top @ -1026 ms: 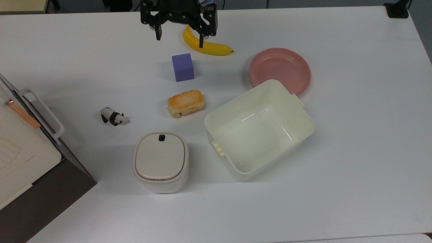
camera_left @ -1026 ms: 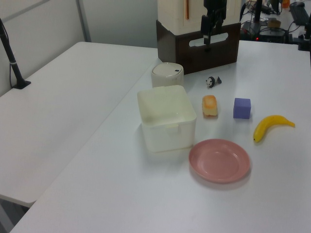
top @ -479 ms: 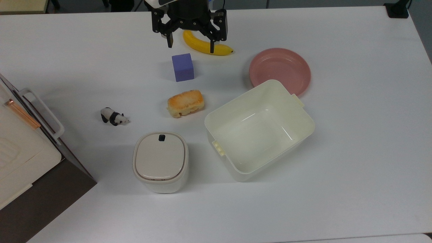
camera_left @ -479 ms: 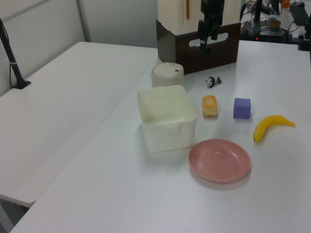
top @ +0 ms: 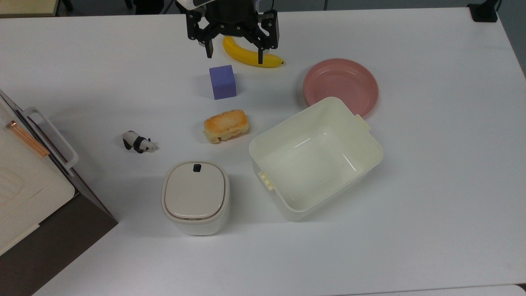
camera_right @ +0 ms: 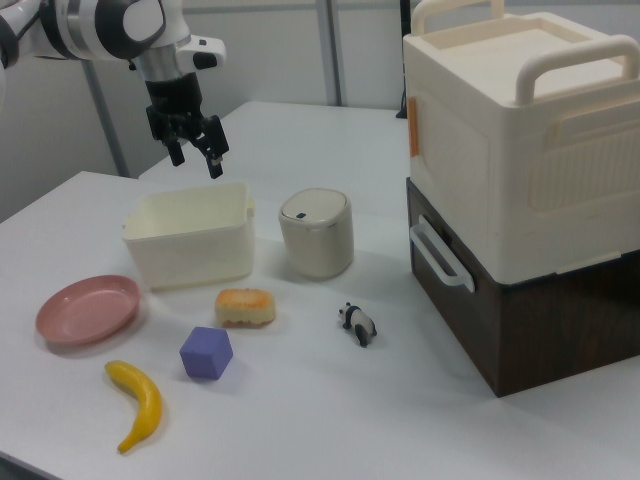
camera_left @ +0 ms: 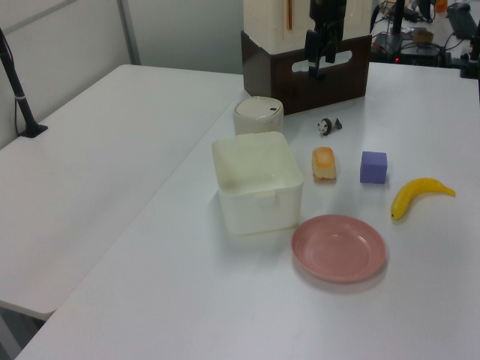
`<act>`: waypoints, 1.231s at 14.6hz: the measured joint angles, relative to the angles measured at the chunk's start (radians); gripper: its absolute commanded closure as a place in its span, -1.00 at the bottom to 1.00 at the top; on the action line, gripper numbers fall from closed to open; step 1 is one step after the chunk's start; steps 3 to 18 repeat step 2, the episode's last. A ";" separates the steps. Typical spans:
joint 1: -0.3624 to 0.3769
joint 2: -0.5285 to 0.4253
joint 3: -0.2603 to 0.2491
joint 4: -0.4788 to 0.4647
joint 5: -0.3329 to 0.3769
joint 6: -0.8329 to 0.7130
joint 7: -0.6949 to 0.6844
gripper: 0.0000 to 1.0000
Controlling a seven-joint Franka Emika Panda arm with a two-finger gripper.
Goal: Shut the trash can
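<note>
**Bin shut, pincer up in the air**

A white table (top: 431,164) carries everything, with a stacked cream and brown cabinet (camera_right: 530,190) at one end. The gripper (top: 235,51) hangs above the table with its two fingers spread wide and nothing between them; in the right view (camera_right: 197,152) it is clearly raised well off the surface.

In the top view, a banana (top: 250,55) lies under the gripper, partly hidden by it. A purple cube (top: 222,82) sits just below the gripper in the top view, and a bread roll (top: 226,125) lies further down the same line. The bin (top: 195,196) stands well apart from the gripper, lowest of that line in the top view, its beige lid lying flat and shut with the small black button (top: 197,167) on the edge nearer the gripper.

To the top view's right of the bin is a lidless tub (top: 361,139), and a pink plate (top: 341,80) lies down and right of the gripper, touching or just beside the tub. A toy panda (top: 139,142) stands down and left of the gripper.
</note>
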 measured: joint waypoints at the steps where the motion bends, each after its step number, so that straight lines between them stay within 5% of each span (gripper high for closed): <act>1: 0.000 0.000 0.000 0.000 0.000 0.000 0.000 -1.00; 18: 0.000 -0.001 0.000 0.000 0.000 0.000 0.000 -1.00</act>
